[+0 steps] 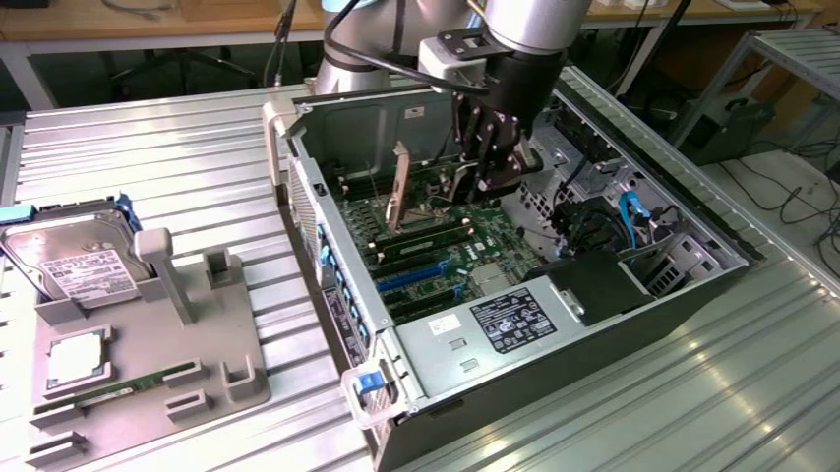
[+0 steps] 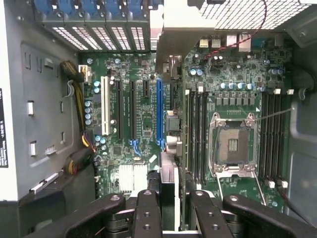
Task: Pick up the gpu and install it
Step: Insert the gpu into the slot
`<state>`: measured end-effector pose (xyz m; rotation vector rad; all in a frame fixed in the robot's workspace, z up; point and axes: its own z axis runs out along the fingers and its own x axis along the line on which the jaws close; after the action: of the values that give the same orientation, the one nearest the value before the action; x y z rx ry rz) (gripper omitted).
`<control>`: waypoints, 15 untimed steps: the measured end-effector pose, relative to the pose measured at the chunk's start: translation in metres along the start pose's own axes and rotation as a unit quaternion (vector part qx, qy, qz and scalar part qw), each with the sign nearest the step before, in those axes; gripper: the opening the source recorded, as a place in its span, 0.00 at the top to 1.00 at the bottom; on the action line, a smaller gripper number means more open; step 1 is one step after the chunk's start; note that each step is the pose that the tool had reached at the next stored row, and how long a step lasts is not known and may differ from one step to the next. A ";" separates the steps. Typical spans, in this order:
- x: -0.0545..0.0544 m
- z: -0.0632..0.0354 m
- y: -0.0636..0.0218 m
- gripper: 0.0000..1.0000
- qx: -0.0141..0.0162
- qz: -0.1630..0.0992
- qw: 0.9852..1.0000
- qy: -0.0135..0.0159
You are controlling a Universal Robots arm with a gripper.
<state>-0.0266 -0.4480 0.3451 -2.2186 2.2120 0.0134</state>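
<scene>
My gripper [image 1: 483, 169] hangs inside the open computer case [image 1: 344, 295], above the motherboard [image 1: 453, 251]. It is shut on the gpu [image 2: 171, 166], which the wrist view shows edge-on between the two black fingers [image 2: 146, 210]. The card's silver metal bracket [image 2: 198, 34] points toward the case's rear wall. The card hovers just beside the long blue expansion slot [image 2: 159, 111], between that slot and the memory slots [image 2: 197, 129]. In the exterior view the card [image 1: 458, 187] hangs below the fingers, clear of the board.
A grey fixture tray [image 1: 197, 374] on the exterior view's left holds a hard drive [image 1: 73, 261], a processor [image 1: 77, 359] and a memory stick [image 1: 125, 383]. The open processor socket [image 2: 233, 144], the power supply [image 1: 512, 320] and cables [image 1: 630, 221] crowd the case.
</scene>
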 end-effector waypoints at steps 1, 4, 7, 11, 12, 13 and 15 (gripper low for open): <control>0.000 0.0016 0.0000 0.72 0.000 0.000 1.000 0.000; 0.000 0.0070 0.0001 0.72 0.000 0.000 1.000 -0.001; 0.000 0.0136 0.0000 0.72 0.000 0.000 1.000 -0.001; 0.000 0.0194 0.0001 0.72 0.000 0.000 1.000 -0.001; 0.000 0.0210 0.0001 0.72 0.000 0.000 1.000 -0.001; 0.000 0.0231 0.0000 0.72 0.000 0.000 1.000 -0.001; 0.000 0.0252 0.0000 0.72 0.000 0.000 1.000 -0.001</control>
<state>-0.0266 -0.4475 0.3198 -2.2175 2.2116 0.0147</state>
